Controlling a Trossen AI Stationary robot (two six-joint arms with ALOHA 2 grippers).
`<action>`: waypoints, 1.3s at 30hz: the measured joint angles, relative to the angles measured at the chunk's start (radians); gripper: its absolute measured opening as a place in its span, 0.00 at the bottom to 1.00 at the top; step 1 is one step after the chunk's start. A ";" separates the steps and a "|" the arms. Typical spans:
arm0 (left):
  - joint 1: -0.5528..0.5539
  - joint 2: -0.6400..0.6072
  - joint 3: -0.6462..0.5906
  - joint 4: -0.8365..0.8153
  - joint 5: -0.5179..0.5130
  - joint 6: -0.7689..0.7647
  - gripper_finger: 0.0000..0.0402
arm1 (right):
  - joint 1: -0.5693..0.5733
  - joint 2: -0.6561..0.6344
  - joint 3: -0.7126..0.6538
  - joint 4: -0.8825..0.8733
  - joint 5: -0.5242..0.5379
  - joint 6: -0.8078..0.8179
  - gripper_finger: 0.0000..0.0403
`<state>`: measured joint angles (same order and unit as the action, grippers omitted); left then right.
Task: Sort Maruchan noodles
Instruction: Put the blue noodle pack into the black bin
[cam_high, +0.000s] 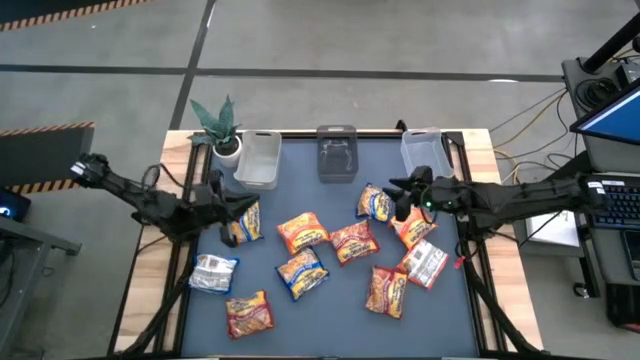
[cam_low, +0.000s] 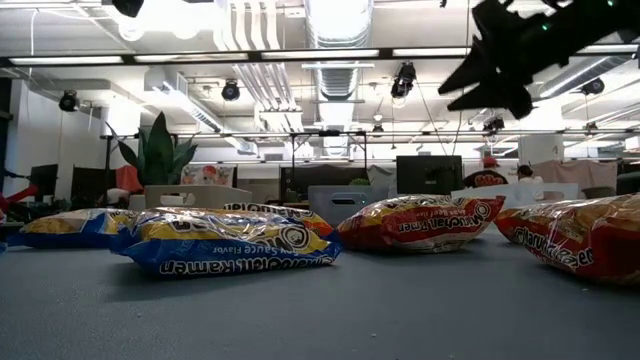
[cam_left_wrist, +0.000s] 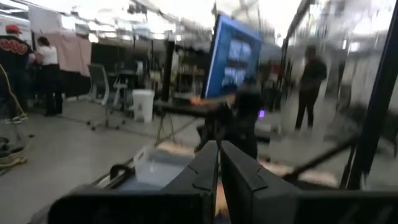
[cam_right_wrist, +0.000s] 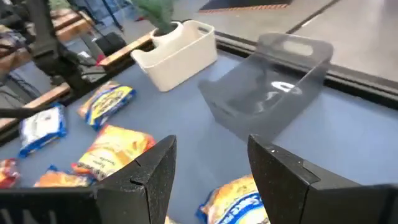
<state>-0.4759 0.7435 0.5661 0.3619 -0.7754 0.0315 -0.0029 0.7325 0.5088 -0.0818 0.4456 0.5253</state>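
Seen from above, a dark blue-grey mat (cam_high: 330, 300) covers a wooden table standing on a grey concrete floor. Along the far edge sit three clear plastic bins: a left one (cam_high: 259, 158), a darker middle one (cam_high: 337, 153) and a right one (cam_high: 421, 150), with a small potted green plant (cam_high: 219, 128) at the far left corner. The Maruchan noodles lie scattered over the mat: flat plastic packets, orange-yellow (cam_high: 302, 232), blue-and-yellow (cam_high: 301, 272), red (cam_high: 354, 242), silvery white (cam_high: 213, 273), and others near them. The left gripper (cam_high: 243, 205) hangs over the mat's left side beside a blue-yellow packet (cam_high: 244, 222), its fingers clenched together and empty. The right gripper (cam_high: 398, 192) hovers near the right bin, just above another blue-yellow packet (cam_high: 376, 203), its fingers parted and holding nothing.

From table height, packets lie flat before an open office with ceiling lights; a dark arm crosses the upper right corner.

The left wrist camera looks across the room at standing people, its fingers (cam_left_wrist: 205, 174) pressed together.

The right wrist camera shows its fingers (cam_right_wrist: 155, 168) spread apart above a blue-yellow packet (cam_right_wrist: 233, 199), facing the dark bin (cam_right_wrist: 273, 81) and a pale bin (cam_right_wrist: 177, 56).
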 joint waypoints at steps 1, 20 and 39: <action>0.000 0.019 0.019 -0.036 0.000 -0.009 0.00 | -0.004 0.016 0.017 0.019 0.001 0.001 0.46; -0.001 0.447 0.259 -0.582 0.211 -0.105 0.00 | -0.004 0.281 0.120 0.006 -0.008 0.060 0.46; 0.029 0.640 0.257 -0.610 0.209 -0.185 0.00 | -0.014 0.507 0.225 0.008 0.029 0.049 0.46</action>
<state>-0.4471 1.3839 0.8234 -0.2478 -0.5663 -0.1535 -0.0170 1.2392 0.7339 -0.0742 0.4749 0.5744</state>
